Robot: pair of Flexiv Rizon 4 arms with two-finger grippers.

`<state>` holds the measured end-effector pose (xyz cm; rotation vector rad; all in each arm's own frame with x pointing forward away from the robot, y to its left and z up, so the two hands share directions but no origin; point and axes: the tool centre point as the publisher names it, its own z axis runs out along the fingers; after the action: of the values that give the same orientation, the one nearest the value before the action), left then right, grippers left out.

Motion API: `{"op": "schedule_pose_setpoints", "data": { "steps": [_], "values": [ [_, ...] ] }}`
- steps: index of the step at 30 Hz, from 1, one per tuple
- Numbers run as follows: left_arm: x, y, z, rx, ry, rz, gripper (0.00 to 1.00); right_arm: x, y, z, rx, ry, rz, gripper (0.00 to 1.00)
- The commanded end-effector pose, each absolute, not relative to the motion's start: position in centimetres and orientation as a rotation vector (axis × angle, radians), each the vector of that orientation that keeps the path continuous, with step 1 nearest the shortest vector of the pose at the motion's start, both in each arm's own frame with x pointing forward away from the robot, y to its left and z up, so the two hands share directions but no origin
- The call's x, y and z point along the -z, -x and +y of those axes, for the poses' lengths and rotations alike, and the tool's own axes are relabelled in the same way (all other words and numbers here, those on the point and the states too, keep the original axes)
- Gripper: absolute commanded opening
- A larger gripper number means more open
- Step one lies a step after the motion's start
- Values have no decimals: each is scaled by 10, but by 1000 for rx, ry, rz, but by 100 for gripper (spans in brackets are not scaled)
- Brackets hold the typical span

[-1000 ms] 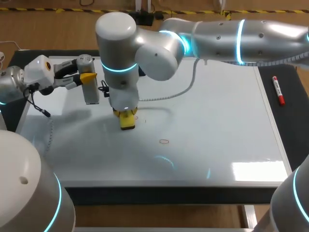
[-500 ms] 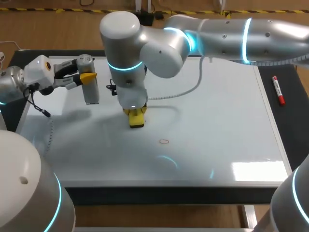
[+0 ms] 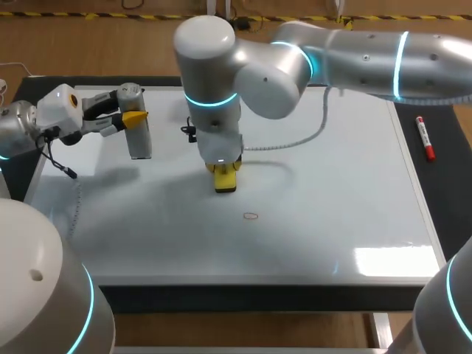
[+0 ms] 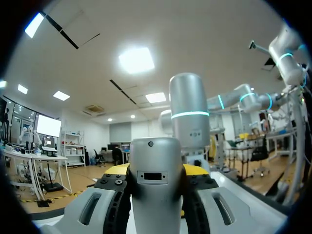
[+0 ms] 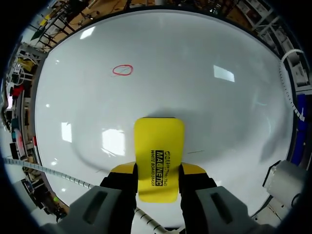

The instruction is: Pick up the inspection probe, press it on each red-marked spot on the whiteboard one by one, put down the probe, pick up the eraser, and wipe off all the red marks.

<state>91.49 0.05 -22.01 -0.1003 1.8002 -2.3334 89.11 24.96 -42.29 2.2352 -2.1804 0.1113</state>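
Over the whiteboard's [image 3: 332, 184] far left corner, my left gripper [image 3: 135, 118] is shut on the grey cylindrical probe [image 3: 139, 136], which hangs clear of the surface. The left wrist view shows the probe [image 4: 156, 185] clamped between the fingers. My right arm reaches across to the board's middle. Its gripper [image 3: 223, 171] is shut on the yellow eraser [image 3: 225, 181], which points down at the board. In the right wrist view the eraser [image 5: 158, 156] sticks out ahead of the fingers. One red oval mark [image 3: 251, 216] lies a short way ahead of the eraser, also visible as a red oval mark [image 5: 122, 70].
A red marker pen [image 3: 425, 138] lies on the dark mat beyond the board's right edge. A coiled cable [image 3: 273, 144] trails from the right wrist over the board. The board's near and right parts are bare white.
My right arm has carried the eraser to the right across the board, closer to the red oval. The left arm and the probe have stayed where they were.
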Motion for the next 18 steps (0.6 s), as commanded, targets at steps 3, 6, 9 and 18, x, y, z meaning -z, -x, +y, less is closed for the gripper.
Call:
{"op": "schedule_pose_setpoints", "data": {
  "steps": [3,6,9,18],
  "values": [
    [218,-914,1,2330,103,1803,0,398,-893,237,-35,-2289,-2160,0],
    [218,-914,1,2330,103,1803,0,385,-900,228,-51,-2300,-2164,0],
    [218,-914,1,2330,103,1803,0,379,-910,217,-78,-2287,-2183,0],
    [218,-914,1,2330,103,1803,0,369,-934,167,-79,-2197,-2288,0]
  ]
}}
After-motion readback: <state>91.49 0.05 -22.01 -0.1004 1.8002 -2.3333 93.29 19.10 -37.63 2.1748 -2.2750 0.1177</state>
